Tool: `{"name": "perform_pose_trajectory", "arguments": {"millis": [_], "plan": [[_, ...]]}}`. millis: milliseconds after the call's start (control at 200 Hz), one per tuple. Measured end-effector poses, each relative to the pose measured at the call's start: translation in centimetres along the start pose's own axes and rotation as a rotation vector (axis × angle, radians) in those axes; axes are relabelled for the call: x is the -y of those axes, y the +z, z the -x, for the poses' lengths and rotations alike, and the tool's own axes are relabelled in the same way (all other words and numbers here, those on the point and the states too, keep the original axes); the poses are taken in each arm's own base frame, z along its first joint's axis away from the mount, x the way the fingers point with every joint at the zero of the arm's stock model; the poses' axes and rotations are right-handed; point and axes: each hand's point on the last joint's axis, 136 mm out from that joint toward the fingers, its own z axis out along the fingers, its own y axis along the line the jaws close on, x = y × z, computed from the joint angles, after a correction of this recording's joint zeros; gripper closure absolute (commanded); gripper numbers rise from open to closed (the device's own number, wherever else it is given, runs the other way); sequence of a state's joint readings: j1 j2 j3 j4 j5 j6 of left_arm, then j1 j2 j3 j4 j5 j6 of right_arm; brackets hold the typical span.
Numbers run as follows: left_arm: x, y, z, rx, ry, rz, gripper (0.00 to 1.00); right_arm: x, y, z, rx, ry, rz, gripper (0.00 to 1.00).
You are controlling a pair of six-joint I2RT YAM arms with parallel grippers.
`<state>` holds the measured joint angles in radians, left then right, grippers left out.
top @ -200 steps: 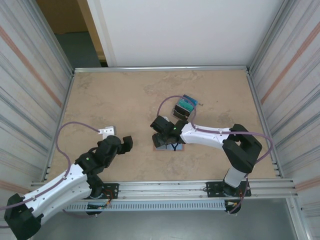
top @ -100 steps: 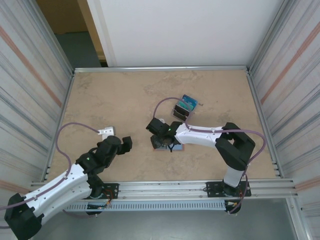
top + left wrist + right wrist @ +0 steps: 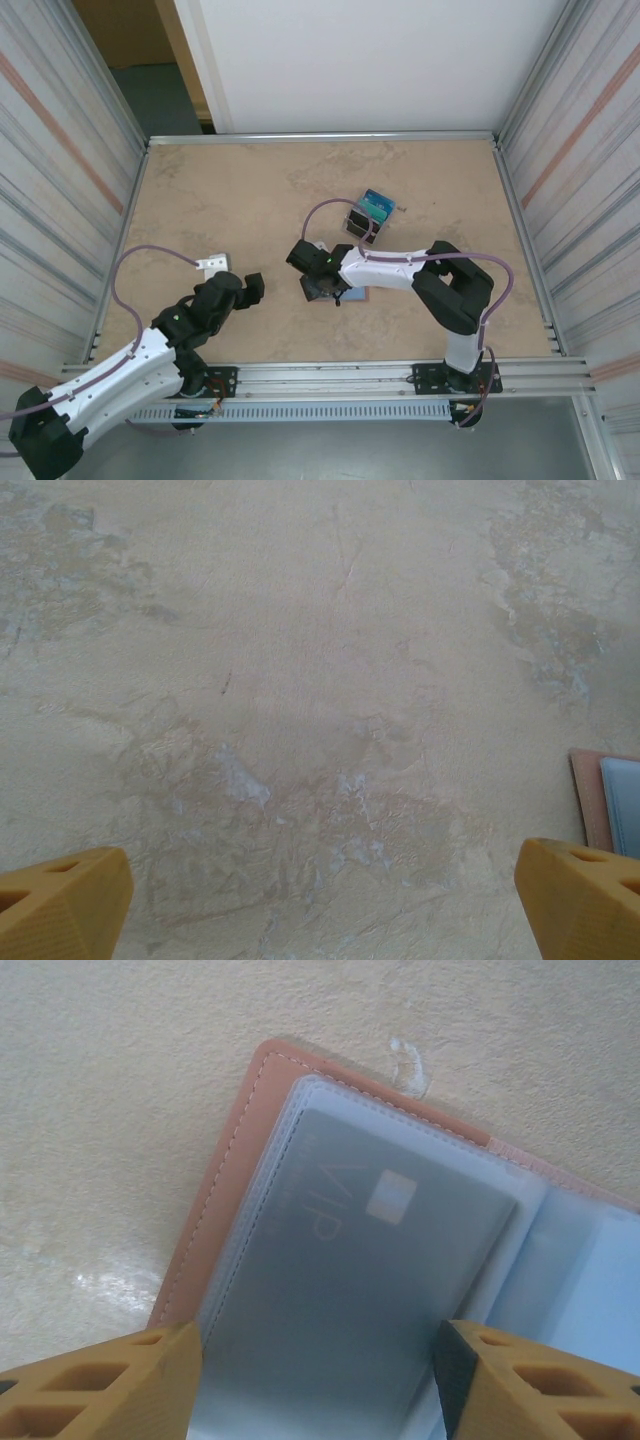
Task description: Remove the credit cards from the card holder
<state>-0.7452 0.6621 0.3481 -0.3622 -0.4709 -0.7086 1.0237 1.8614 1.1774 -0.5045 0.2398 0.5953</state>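
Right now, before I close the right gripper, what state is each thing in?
card holder: lying open on the table
credit card: inside its clear sleeve, not pulled out
right gripper: open, a finger on either side of the sleeved card
left gripper: open, empty, over bare table
clear box: standing apart behind the holder; lid state unclear

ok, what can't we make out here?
- Top external: card holder mostly under the right gripper; card count too small to tell.
- Right wrist: holder's right page cut off by frame edge; credit card hazy behind clear sleeve.
- Left wrist: holder cut off at right edge.
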Motion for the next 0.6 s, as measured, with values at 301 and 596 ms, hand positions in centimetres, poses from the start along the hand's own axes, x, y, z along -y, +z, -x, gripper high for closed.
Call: {"name": "perform_pose_trajectory", "arguments": {"millis": [301,596], "plan": [[0.1,0.0,-0.1,-0.004,0.000,-0.005,0.01,0.8,-0.1,0.1,0.006,0.000,-0.045,0.49],[0.1,0.0,-0.1,-0.005,0.001,-0.005,0.01,1.1,-0.1,0.1,0.008,0.003,-0.058,0.49]]}}
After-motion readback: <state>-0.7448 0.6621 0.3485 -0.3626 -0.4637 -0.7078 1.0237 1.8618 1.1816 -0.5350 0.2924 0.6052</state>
